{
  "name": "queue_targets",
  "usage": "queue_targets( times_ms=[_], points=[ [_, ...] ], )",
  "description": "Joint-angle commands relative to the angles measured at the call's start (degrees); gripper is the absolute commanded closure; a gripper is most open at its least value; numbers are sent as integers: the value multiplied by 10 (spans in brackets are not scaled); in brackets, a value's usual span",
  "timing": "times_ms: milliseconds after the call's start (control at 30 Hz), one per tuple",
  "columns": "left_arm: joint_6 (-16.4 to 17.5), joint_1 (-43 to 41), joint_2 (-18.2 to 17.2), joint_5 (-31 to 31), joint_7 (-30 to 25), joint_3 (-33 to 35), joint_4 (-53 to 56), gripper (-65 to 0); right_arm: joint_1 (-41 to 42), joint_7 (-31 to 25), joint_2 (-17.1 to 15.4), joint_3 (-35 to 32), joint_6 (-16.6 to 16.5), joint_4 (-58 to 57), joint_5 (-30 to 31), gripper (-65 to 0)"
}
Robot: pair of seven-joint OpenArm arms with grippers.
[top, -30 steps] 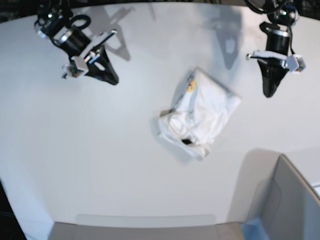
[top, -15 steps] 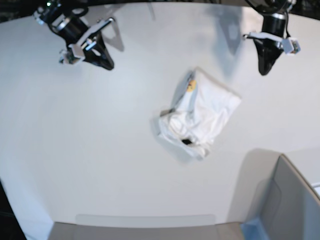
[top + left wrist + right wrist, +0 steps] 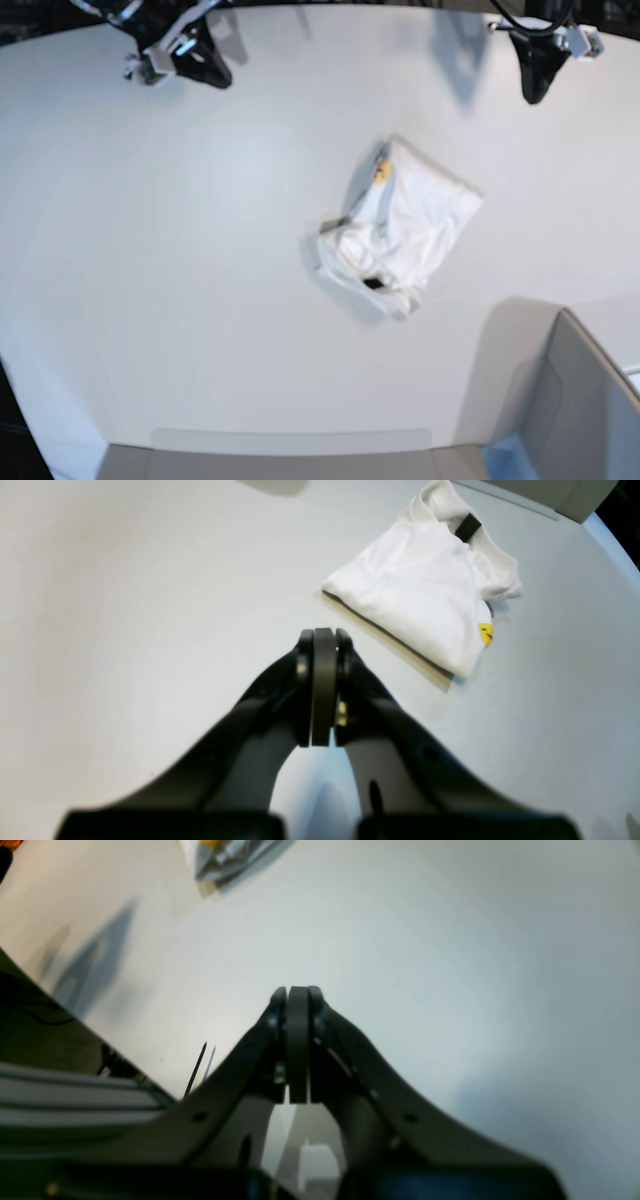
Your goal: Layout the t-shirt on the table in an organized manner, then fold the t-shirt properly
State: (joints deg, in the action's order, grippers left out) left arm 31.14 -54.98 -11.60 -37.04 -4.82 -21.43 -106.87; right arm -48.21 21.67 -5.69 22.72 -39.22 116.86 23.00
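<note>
Folded into a compact bundle, the t-shirt [image 3: 400, 232] lies mid-bench [image 3: 200, 300], while the left end effector [image 3: 537, 88] and right end effector [image 3: 205, 68], both pressed together and empty, hang well apart near the far edge, seemingly finished.

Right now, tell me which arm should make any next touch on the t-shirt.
Probably left: the left gripper hangs nearer the t-shirt, which shows in the upper right of its wrist view. The right gripper sits farther off. Both are shut, empty.

white t-shirt [image 3: 405, 237] folded in rumpled bundle, yellow print showing, mid white table [image 3: 180, 280].
</note>
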Motion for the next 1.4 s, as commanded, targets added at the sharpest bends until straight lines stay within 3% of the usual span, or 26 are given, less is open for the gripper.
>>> queue_targets(
  times_ms=[0,300,600,800,1000,1300,1367],
  points=[
    [6,-15,5,-4,-19,-5,-8,0,-11,-15,-3,9,-8,11,13,0],
    [6,-37,28,-3,-20,-7,-7,0,-20,-15,-6,64,-8,11,13,0],
    [6,-55,35,-3,-20,-8,-7,0,-20,-13,-8,75,-8,11,13,0],
    [6,-72,65,-3,-21,-9,-7,0,-19,-11,-9,84,-8,11,13,0],
    [6,-85,81,-3,-21,-9,-7,0,-19,-10,-32,84,-8,11,12,0],
    [6,-120,97,-3,-22,-28,-7,0,-48,-10,-26,82,-8,11,12,0],
    [7,-127,103,-3,-22,-39,-7,0,-58,-10,-9,81,-8,11,12,0]
  ],
)
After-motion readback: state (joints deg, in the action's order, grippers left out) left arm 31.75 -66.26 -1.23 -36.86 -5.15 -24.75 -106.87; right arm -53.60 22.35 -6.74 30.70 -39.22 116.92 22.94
